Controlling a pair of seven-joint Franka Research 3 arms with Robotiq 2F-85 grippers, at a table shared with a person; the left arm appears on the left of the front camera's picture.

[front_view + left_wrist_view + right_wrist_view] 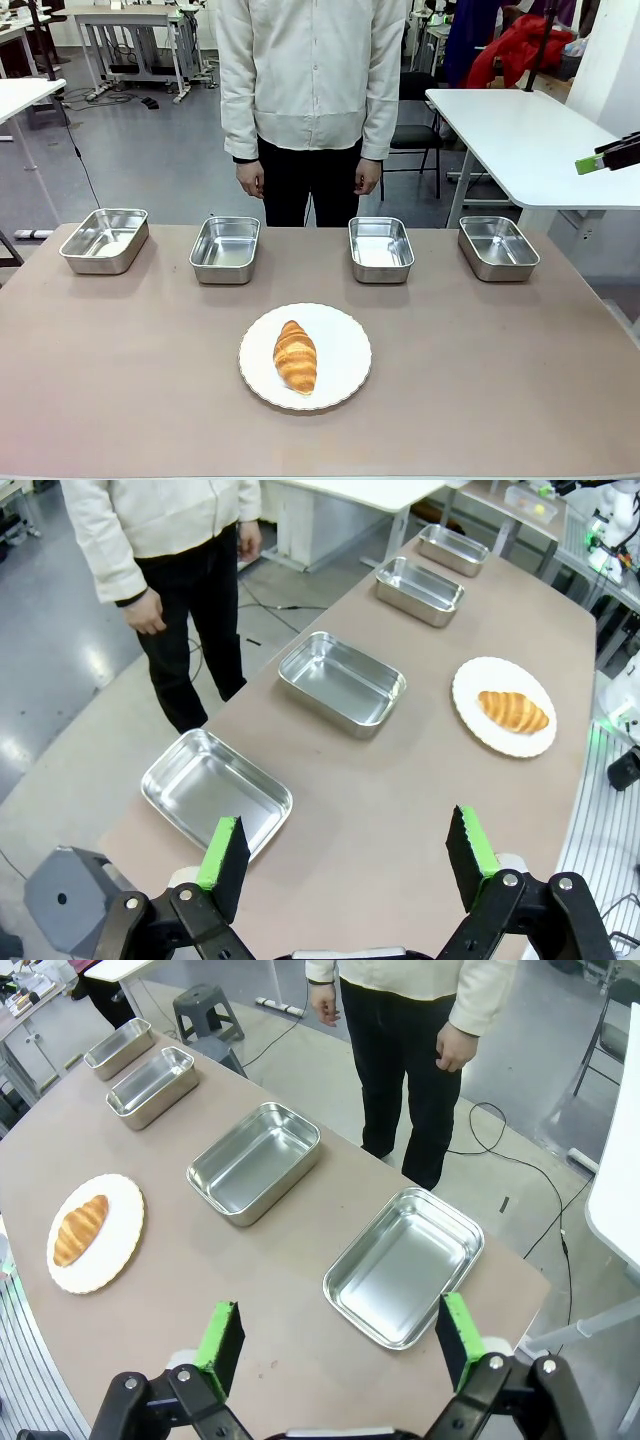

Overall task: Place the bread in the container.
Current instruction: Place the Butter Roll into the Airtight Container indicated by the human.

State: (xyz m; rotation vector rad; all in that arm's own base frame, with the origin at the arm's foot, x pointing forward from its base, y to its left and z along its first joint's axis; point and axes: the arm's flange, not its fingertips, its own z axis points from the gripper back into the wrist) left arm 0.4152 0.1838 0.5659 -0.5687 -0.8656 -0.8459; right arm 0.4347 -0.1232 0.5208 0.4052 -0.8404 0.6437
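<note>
The left jaws stand wide open with nothing between their green pads, hanging above the brown bench. Just beyond them is a shallow rectangular stainless-steel pan, the leftmost pan of a row. The right jaws are spread just as far, their green pads gripping nothing, and the rightmost pan lies just beyond them. Between these two end pans sit the second pan and the third pan, so four identical shiny pans line the far side of the bench, all empty and apart from one another. The golden-brown ridged croissant lies on a round white scallop-edged plate nearer the robot, in front of the gap between the second and third pans and well clear of both jaws. A person in a cream jacket and black trousers stands behind the far edge, hands hanging at their sides.
</note>
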